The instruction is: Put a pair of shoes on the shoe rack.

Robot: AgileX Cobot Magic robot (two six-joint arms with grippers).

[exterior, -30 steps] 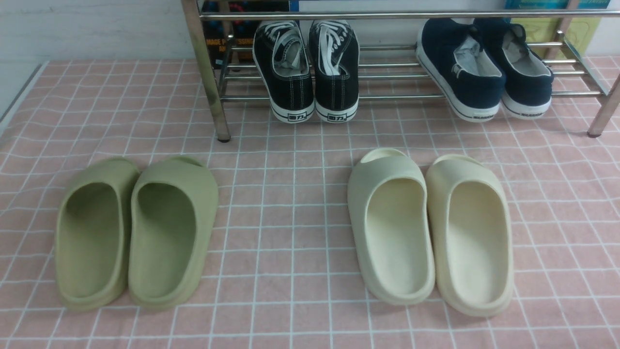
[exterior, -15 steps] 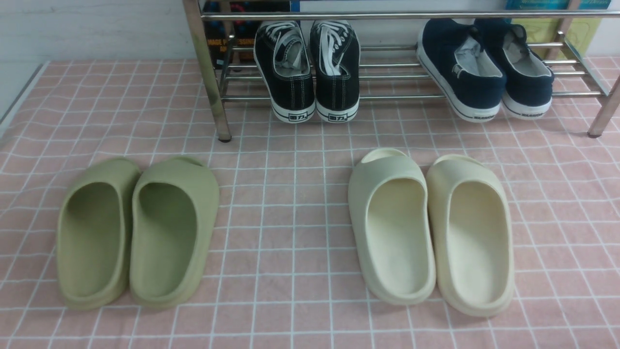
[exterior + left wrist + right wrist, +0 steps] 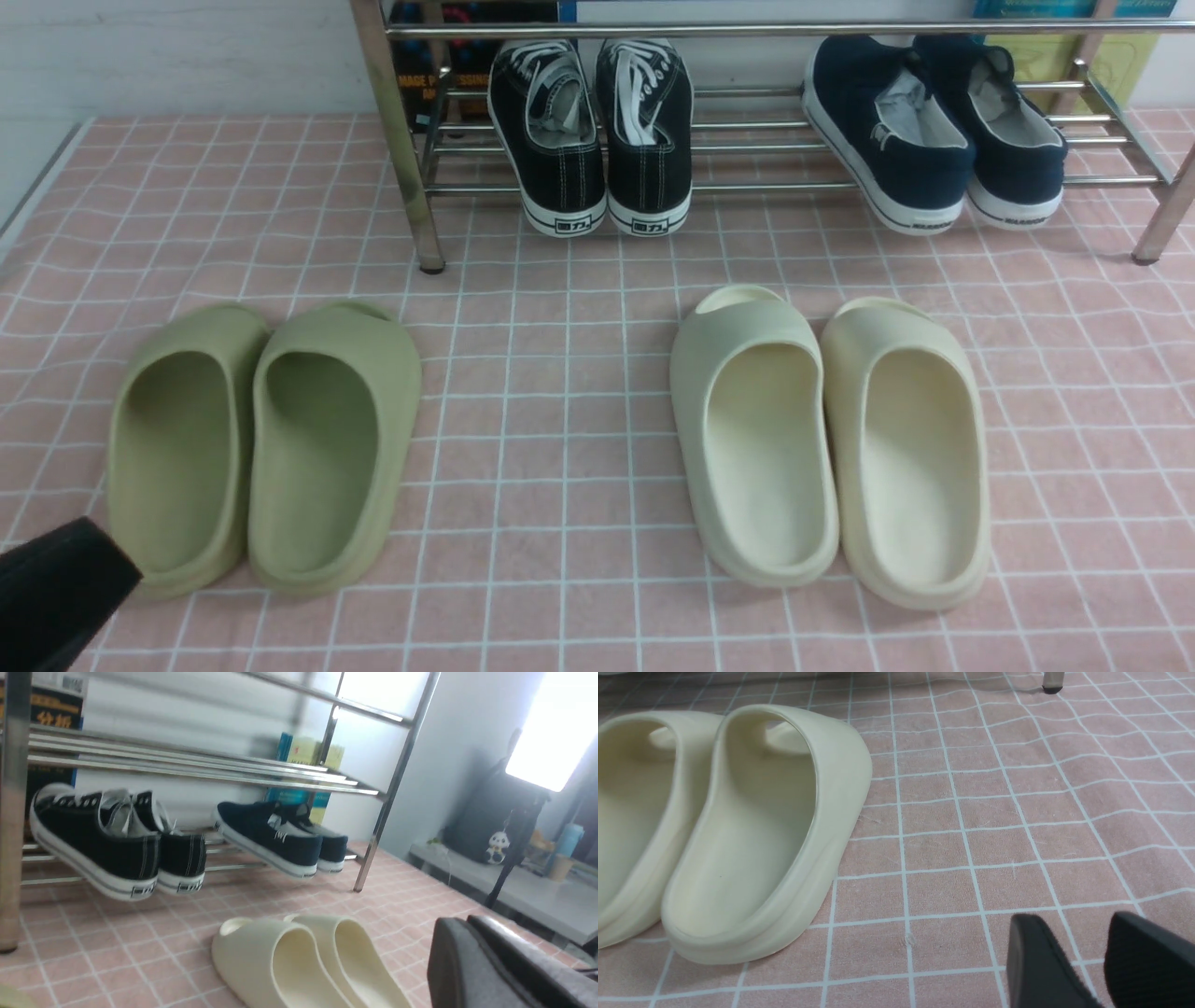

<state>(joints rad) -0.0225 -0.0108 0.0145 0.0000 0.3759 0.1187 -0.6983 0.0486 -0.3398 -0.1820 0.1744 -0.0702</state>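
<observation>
- Two black sneakers (image 3: 590,140) with white laces stand on the lowest rails of the shoe rack (image 3: 397,140), in its left part, near the front left leg. They are side by side and touching, heels toward the robot, and the white heel ends hang past the front rail.
- In the left wrist view this pair leans, with the toes higher and the heels lower.
- Two navy slip-on shoes (image 3: 934,131) are on the same rails in the right part, well apart from the sneakers.
- The rack stands at the far side of the table (image 3: 560,373), which is covered by a pink cloth with white grid lines.
- Two green slides (image 3: 261,448) lie on the cloth in front of the rack at the left, and two cream slides (image 3: 831,439) lie at the right. The slides of each pair touch one another.
- The left end effector (image 3: 467,933) has its two dark grey fingers (image 3: 448,970) pressed together with nothing between them. It is well above the table.
- A black shape (image 3: 56,597) at the lower left corner of the front view, overlapping the heel of the outer green slide, is probably part of this arm. Too little of it shows to be sure.
- The right end effector (image 3: 1073,924) has its black fingers (image 3: 1031,961) apart, with bare cloth visible between them. It holds nothing and is near the outer cream slide, not touching it.
</observation>
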